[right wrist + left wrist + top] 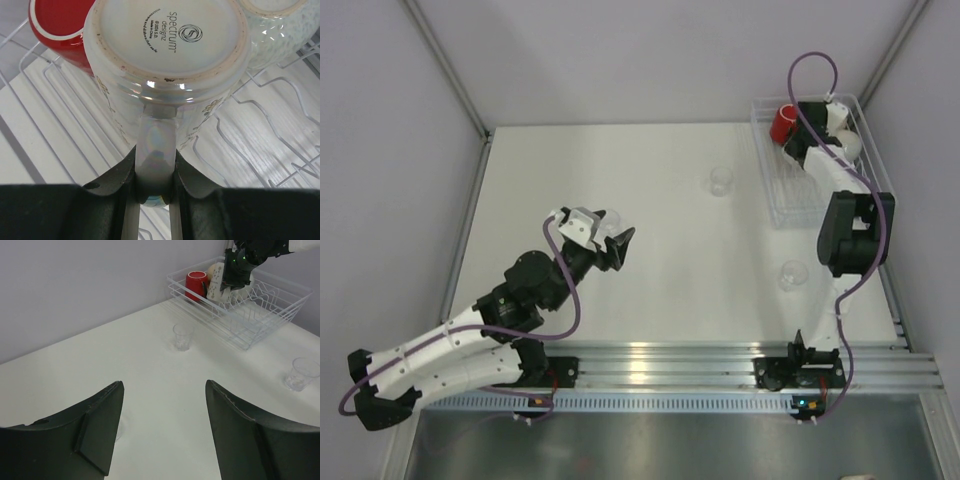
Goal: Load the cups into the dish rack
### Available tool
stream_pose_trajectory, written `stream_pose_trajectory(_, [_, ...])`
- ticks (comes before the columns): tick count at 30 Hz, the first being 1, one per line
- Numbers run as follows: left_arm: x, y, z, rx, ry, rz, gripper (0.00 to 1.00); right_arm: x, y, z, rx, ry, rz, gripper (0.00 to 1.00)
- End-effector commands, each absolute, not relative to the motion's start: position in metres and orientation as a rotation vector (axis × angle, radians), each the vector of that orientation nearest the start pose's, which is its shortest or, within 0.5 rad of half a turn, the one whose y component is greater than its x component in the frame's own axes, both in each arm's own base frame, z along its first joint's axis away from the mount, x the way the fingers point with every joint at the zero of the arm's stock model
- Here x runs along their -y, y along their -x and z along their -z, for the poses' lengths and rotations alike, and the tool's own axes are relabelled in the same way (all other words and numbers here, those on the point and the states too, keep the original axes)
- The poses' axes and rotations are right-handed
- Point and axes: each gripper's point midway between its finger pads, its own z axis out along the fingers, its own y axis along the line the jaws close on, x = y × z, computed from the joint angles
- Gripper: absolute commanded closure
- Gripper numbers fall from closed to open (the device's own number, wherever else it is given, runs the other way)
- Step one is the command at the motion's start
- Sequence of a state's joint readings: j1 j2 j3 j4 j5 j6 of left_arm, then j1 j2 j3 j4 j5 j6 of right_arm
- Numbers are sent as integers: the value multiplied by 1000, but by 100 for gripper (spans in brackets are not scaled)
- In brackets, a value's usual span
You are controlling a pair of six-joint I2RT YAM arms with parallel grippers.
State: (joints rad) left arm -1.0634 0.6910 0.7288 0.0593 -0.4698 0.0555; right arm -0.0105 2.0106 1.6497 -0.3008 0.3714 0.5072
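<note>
Right claw (154, 175): I clamp the handle of one glossy white mug (165, 55) | left claw (165, 405): apart | white wire dish rack (260, 325): four cups (55, 30), mine included | desk (650, 290): three clear glass tumblers (721, 180) (791, 275)

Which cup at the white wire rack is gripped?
The glossy white mug between the red cup and speckled mug; right gripper pinches its handle.
</note>
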Motion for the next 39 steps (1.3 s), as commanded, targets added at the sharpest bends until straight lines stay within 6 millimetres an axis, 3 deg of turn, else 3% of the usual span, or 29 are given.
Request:
stream_pose_trajectory(1, [211, -212, -339, -1415, -427, 469, 28, 43, -587, -206, -1839, -776, 139, 100])
stream_pose_trajectory(6, [211, -212, -339, -1417, -425, 472, 28, 32, -596, -191, -1857, -806, 193, 100])
stream_pose_trajectory(13, [213, -212, -336, -1425, -432, 472, 28, 26, -597, -189, -1805, -868, 257, 100])
stream_pose_trajectory(17, [211, -212, -337, -1424, -432, 466, 28, 20, -595, -181, -1835, -869, 294, 82])
stream_pose_trajectory(22, [211, -212, -338, -1421, -431, 464, 28, 16, -591, -177, -1845, -865, 341, 73])
stream_pose_trajectory(29, [213, -211, -339, -1424, -429, 481, 28, 15, -587, -187, -1845, -856, 356, 53])
stream_pose_trajectory(35, [213, -211, -341, -1428, -405, 501, 27, 13, -579, -206, -1858, -810, 345, 57])
stream_pose_trajectory(39, [214, -210, -339, -1433, -408, 504, 27, 8, -576, -206, -1900, -748, 322, 58])
